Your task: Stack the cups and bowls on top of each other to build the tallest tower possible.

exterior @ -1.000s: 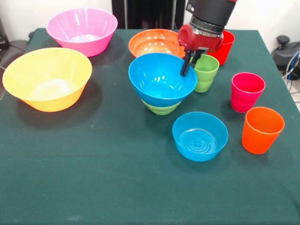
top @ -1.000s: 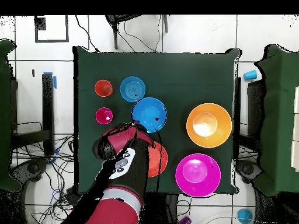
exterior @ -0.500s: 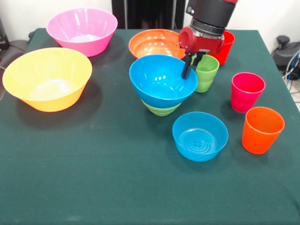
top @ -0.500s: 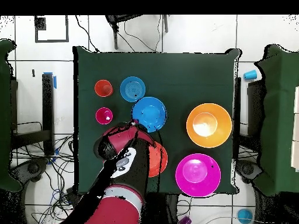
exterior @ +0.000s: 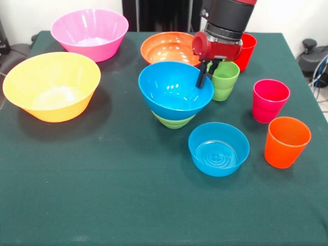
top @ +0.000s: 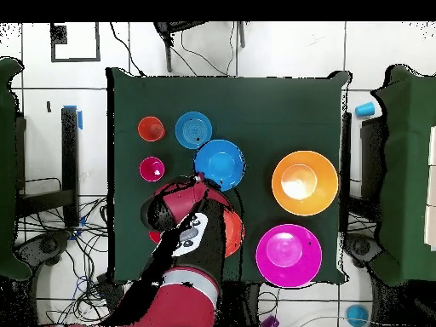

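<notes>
The wide blue bowl [exterior: 171,89] sits tilted in the small green bowl [exterior: 174,121] at the table's middle; it also shows in the overhead view [top: 219,163]. My gripper [exterior: 206,76] is shut on the blue bowl's right rim, one finger inside and one outside. The light green cup [exterior: 225,82] stands just beside the gripper, and the red cup [exterior: 247,48] stands behind it. The magenta cup [exterior: 270,100] and the orange cup [exterior: 287,141] stand to the right. In the overhead view my arm hides the green and red cups.
The small translucent blue bowl [exterior: 219,148] lies in front of the stack. The shallow orange-red bowl [exterior: 166,47] is behind it. The big yellow-orange bowl [exterior: 51,84] and the big pink bowl [exterior: 89,33] stand at the left.
My gripper has shifted slightly left with the blue bowl's rim in it. The blue bowl and the green bowl under it have moved together a little to the front left.
</notes>
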